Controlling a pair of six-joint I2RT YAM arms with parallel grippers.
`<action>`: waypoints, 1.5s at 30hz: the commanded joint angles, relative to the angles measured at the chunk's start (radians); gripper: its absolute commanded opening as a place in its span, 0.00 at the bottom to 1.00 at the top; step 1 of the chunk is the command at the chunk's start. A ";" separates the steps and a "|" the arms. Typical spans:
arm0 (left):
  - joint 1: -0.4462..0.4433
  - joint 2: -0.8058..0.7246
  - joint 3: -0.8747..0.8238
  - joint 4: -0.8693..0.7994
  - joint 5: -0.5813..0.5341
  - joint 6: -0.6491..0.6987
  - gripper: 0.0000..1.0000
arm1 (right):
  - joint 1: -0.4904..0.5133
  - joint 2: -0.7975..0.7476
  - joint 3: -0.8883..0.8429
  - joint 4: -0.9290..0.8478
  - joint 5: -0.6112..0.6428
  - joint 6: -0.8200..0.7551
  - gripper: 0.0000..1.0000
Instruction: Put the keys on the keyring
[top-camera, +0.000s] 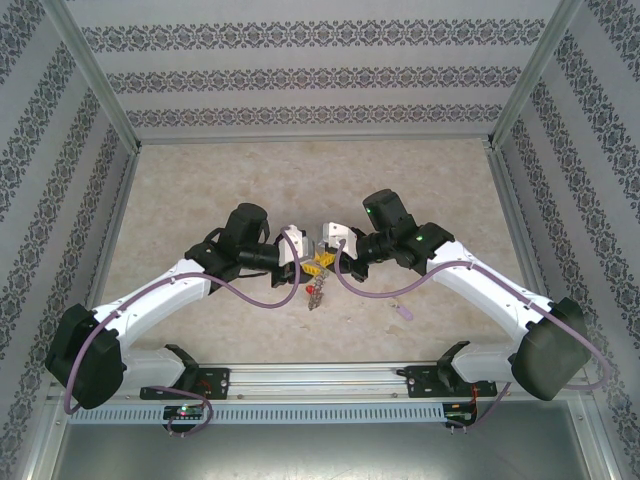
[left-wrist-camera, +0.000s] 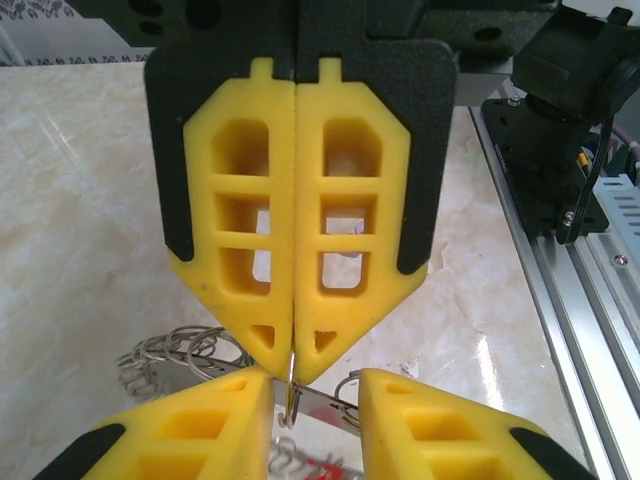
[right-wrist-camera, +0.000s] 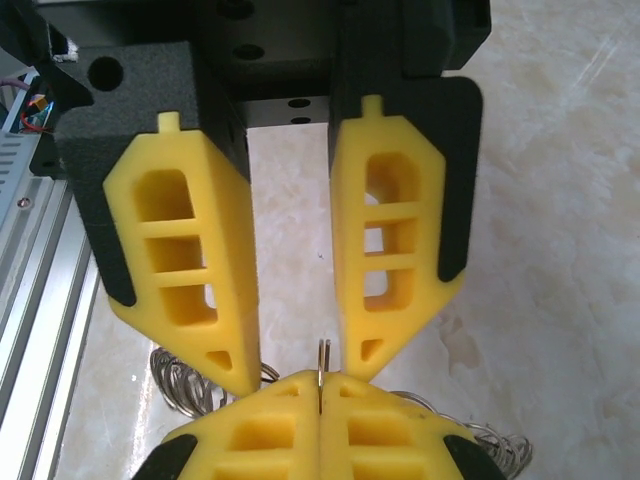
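Meeting tip to tip above the middle of the pale marbled table (top-camera: 200, 190), the two arms point their yellow fingers at each other. The right gripper (left-wrist-camera: 293, 372) is pressed fully closed, its pads flat against one another. Pinched at their very tips is a thin metal piece (right-wrist-camera: 322, 358) that pokes out a little past them. I can't make out whether it is a wire loop of the ring or part of a key.

The left gripper (right-wrist-camera: 302, 372) stands with its jaws apart and a clear gap between them. It has one finger on either side of that pinched piece and is holding nothing that I can see.

The keyring (left-wrist-camera: 178, 355) hangs in the air right beneath the fingertips, its fringe of small wire loops spilling out to both sides. A key with a red tag (top-camera: 313, 290) sits just on the near side of the grippers, close against the ring. A key with a lilac tag (top-camera: 401, 311) lies by itself off to the right and nearer the arm bases, well apart from the ring.
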 joint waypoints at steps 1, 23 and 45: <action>-0.013 0.009 -0.006 0.036 -0.006 -0.004 0.21 | 0.014 -0.004 0.003 0.019 -0.045 0.008 0.00; -0.013 0.049 -0.136 0.393 -0.043 -0.181 0.00 | 0.014 -0.042 -0.216 0.207 0.047 0.093 0.17; -0.013 0.047 -0.161 0.419 -0.054 -0.201 0.00 | -0.009 -0.130 -0.315 0.381 0.074 0.164 0.19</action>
